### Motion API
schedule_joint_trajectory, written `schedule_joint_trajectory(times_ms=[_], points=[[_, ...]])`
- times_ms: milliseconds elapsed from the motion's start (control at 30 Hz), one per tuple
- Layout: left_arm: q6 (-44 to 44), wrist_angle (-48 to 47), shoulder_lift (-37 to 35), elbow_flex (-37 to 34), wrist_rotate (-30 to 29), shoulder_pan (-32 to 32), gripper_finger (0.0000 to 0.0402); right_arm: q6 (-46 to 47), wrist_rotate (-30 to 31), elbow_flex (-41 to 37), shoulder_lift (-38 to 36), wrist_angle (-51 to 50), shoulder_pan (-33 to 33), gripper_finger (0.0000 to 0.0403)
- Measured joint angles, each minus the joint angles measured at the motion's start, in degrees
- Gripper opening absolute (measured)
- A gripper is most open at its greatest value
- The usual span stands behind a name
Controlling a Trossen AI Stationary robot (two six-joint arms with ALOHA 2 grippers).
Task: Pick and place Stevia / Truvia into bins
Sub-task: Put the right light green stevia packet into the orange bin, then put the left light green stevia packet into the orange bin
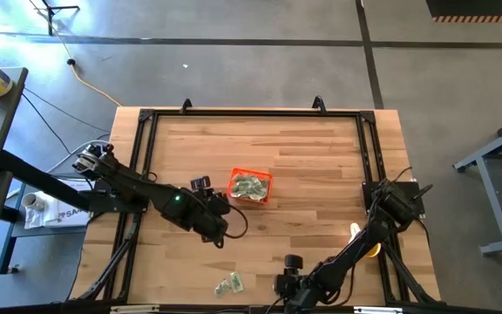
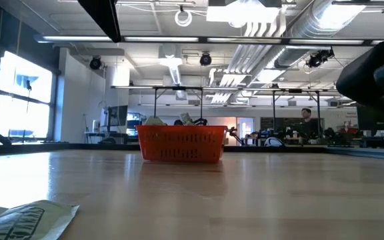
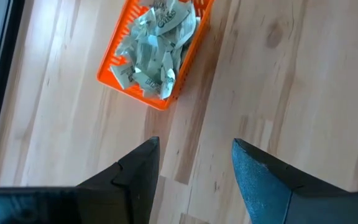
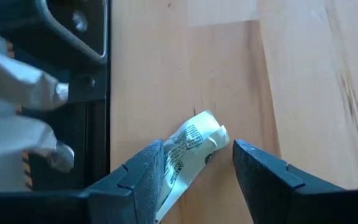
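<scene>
The orange bin [image 1: 251, 186] stands mid-table, heaped with pale green and white sachets [image 3: 151, 53]; the low view shows its mesh wall [image 2: 182, 145]. My left gripper [image 1: 219, 228] hovers open just left of and nearer than the bin, which lies beyond its fingers [image 3: 194, 158]. A couple of loose sachets [image 1: 229, 283] lie flat near the table's near edge, and one fills the low view's corner [image 2: 25, 219]. My right gripper [image 1: 284, 284] is open, low at the near edge. A curled sachet [image 4: 194, 146] lies between its fingers, close against one. My right gripper is open around the curled sachet [image 4: 185, 155], which lies on the wood beside one finger [image 4: 145, 174]. Whether that finger touches it, I cannot tell.
A black metal frame [image 1: 142, 166] [image 4: 73, 56] runs round the tabletop, and its near rail shows beside my right fingers. A yellow cup [image 1: 366, 246] sits under my right arm at the table's right side. Bare wood lies between the bin and the loose sachets.
</scene>
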Motion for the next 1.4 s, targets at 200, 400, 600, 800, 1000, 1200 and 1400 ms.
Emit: schedule_joint_trajectory(times_ms=[200, 400, 600, 800, 1000, 1200, 1400], points=[[-1.1, -0.5, 0.0, 0.0, 0.0, 0.0, 0.0232, 10.7, 3.6, 0.0, 0.1, -8.6, -3.8, 0.0162], [-3.0, -2.1, 0.0, 0.0, 0.1, 0.0, 0.0232, 13.1, 6.2, -0.1, -0.2, -10.9, -9.9, 0.0086], [-9.4, -5.9, -0.5, -3.7, 0.1, -1.4, 0.0232, 12.7, 11.6, -0.8, -4.3, -14.7, -16.1, 0.0008], [-20.4, -6.3, -1.3, -13.1, 3.6, -7.4, 0.0232, 10.9, 20.4, -0.5, -13.2, -19.2, -21.2, 0.0003], [-29.6, -0.6, -2.0, -20.9, 8.7, -12.9, 0.0232, 0.8, 15.3, -0.4, -17.8, -17.6, -31.0, 0.0002], [-27.4, 13.6, -2.1, -24.7, 15.4, -13.9, 0.0232, -10.3, -0.8, -0.4, -16.2, -9.1, -39.2, 0.0032], [-21.5, 32.5, -2.1, -28.9, 19.7, -13.9, 0.0232, -11.4, -2.1, -0.4, -16.2, -9.9, -42.1, 0.0129]])
